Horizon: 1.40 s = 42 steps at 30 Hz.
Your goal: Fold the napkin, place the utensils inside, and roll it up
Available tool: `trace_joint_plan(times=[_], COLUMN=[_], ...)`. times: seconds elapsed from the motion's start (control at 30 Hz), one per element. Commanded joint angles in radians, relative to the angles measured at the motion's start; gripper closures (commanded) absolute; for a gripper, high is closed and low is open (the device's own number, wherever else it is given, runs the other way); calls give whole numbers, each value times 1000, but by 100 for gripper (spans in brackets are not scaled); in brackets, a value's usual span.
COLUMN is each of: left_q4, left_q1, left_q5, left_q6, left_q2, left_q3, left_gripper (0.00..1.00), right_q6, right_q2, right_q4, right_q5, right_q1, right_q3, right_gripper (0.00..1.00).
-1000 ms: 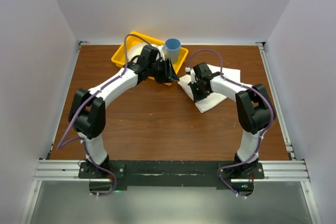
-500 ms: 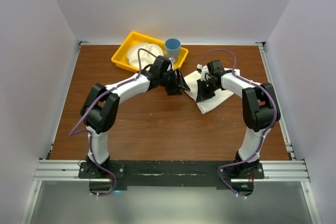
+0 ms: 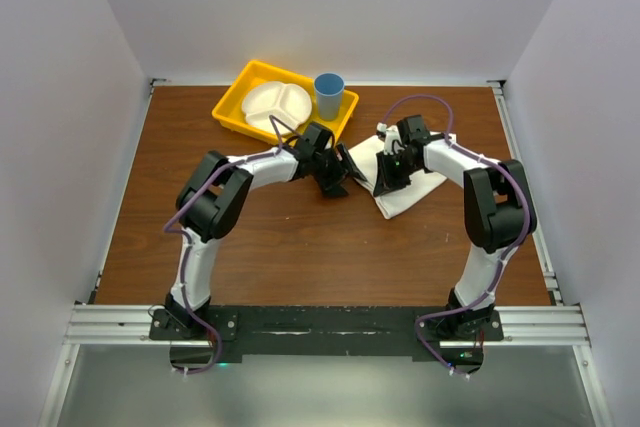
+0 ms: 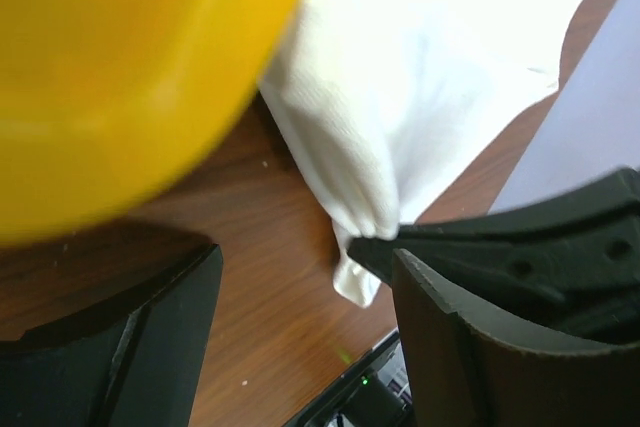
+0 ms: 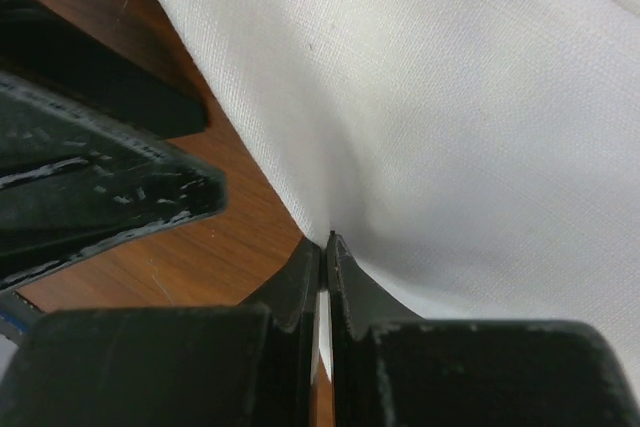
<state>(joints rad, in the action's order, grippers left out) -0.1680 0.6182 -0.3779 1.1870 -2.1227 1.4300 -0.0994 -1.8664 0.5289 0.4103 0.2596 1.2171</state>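
Your right tool (image 3: 384,183) is pinched together on the 9 o'clock edge of the napkin (image 3: 412,193). The napkin lies creased on the bench (image 3: 280,237), at about 4 o'clock from the yellow tray (image 3: 228,113). Your left tool (image 3: 338,179) has its jaws apart, gripping nothing, just at 9 o'clock of the napkin's corner.

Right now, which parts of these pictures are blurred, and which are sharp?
Left wrist view: the yellow tray is a close blur, the napkin fairly sharp. Right wrist view: its weave is crisp, the right claw dark. Top view: sharp, evenly lit.
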Motion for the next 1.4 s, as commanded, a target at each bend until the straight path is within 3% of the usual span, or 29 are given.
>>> trace_joint_plan(times=[0.0, 0.2, 0.3, 0.4, 0.43, 0.6, 0.63, 0.77, 1.13, 1.37], left_q4=[96, 150, 154, 214, 217, 213, 213, 216, 234, 263], left_q1=[9, 18, 21, 23, 23, 29, 34, 46, 80, 87], left_q5=[0, 16, 14, 11, 13, 2, -3, -26, -58, -76], left_q6=[69, 102, 131, 167, 171, 149, 146, 129, 125, 137], left_q2=[-35, -57, -74, -85, -88, -117, -117, -114, -39, 16], left_q3=[27, 37, 30, 11, 12, 46, 49, 46, -71, -151], left_gripper=[27, 27, 32, 44, 53, 77, 86, 97, 100, 100], right_q6=[-10, -10, -10, -5, -5, 4, 7, 21, 40, 38], right_q2=[59, 70, 76, 79, 82, 104, 108, 134, 253, 274], right_q4=[32, 36, 29, 32, 34, 42, 45, 75, 115, 63], right_q5=[27, 21, 19, -2, -17, -94, -111, -208, -439, -539], right_q1=[0, 0, 0, 1, 1, 27, 36, 96, 217, 312], right_q3=[5, -5, -14, -21, -22, -34, -34, -31, -74, -119], right_gripper=[100, 100, 100, 100, 100, 100, 100, 100, 54, 45])
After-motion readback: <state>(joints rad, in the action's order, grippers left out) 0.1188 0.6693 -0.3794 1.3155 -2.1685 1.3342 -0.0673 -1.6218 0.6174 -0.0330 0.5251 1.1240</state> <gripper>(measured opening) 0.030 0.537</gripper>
